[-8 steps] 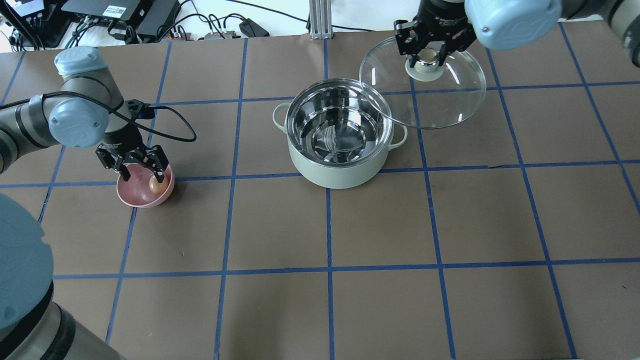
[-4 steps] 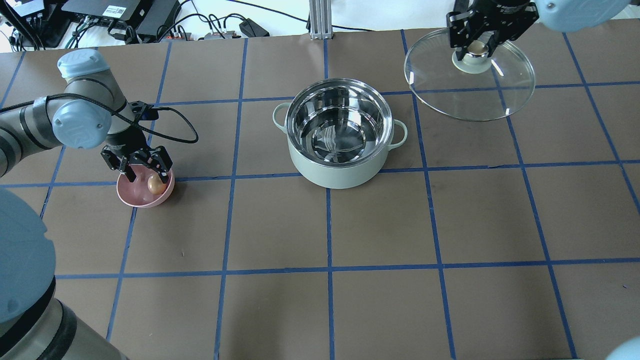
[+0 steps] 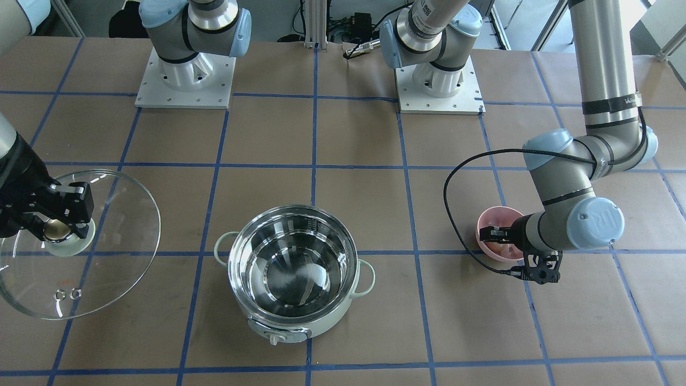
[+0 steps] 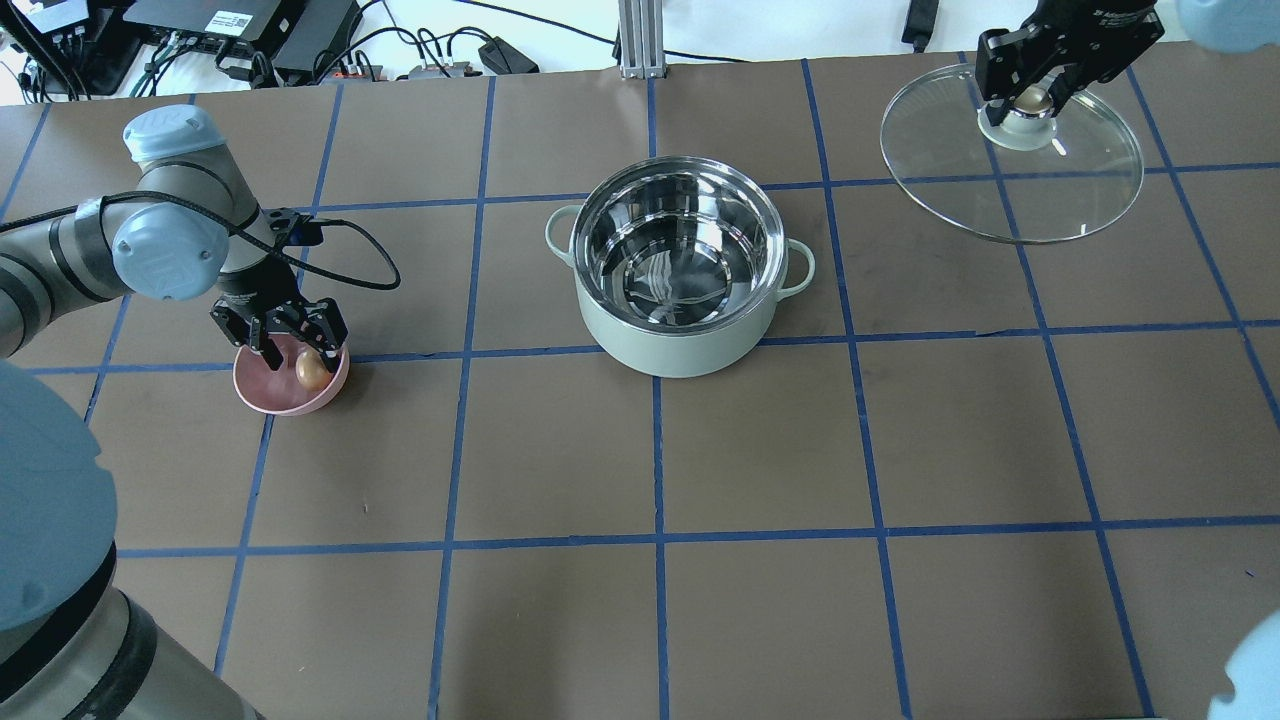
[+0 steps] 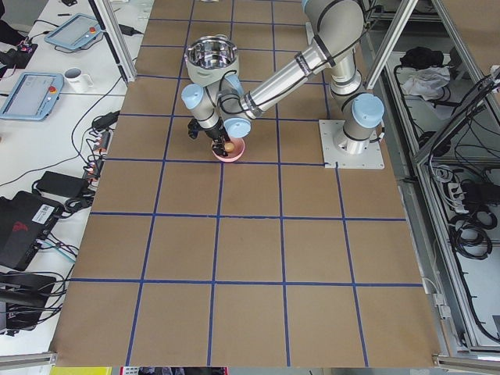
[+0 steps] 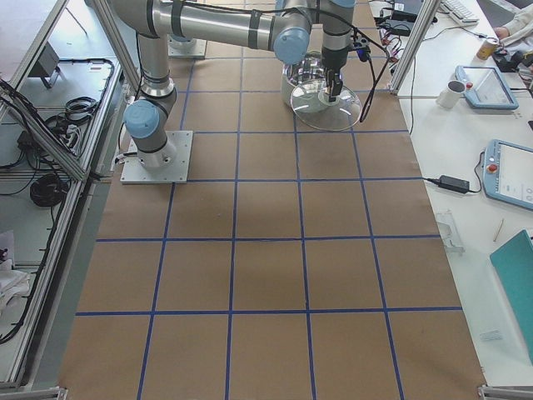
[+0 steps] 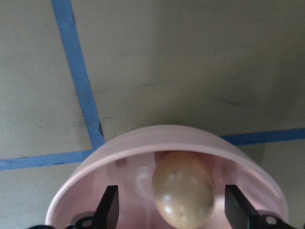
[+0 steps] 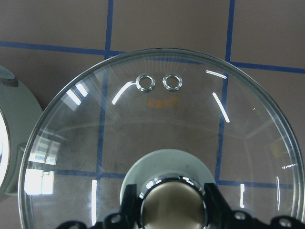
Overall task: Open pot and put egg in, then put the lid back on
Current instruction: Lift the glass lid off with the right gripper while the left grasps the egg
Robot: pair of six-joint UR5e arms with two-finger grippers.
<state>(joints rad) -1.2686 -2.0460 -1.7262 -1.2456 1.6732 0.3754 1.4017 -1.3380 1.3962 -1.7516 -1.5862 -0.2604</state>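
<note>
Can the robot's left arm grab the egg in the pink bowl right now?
Probably yes. The left gripper hangs at the pink bowl, jaws open either side of the egg, and nothing covers it.

Brown taped table (image 4: 760,450) carries pot (image 4: 680,345), pink bowl (image 4: 275,397), well apart.

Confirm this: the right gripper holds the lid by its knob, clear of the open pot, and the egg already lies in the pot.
Not quite. The egg lies in the pink bowl, not the pot, as the left wrist view shows. The right gripper does hold the lid by its knob, clear of the pot.
</note>
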